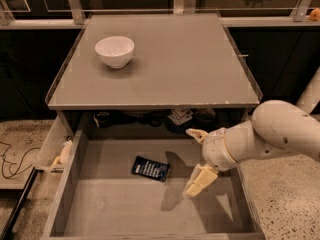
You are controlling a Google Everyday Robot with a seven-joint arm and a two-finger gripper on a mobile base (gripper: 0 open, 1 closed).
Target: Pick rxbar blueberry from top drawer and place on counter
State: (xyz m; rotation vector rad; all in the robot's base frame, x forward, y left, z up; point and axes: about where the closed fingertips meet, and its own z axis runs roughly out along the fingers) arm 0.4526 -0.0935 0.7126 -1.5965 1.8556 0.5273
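One navy, seemingly white-lettered rxbar blueberry (150, 168) lies near gripper (198, 158) in top drawer (100, 209).

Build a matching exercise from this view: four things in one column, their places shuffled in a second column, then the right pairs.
Things
1. rxbar blueberry
2. white bowl
3. gripper
4. top drawer

Places
A. on the counter, rear left
B. lying flat on the drawer floor
C. open, over the drawer's right side
D. pulled out below the counter's front edge

Pairs: 1-B, 2-A, 3-C, 4-D
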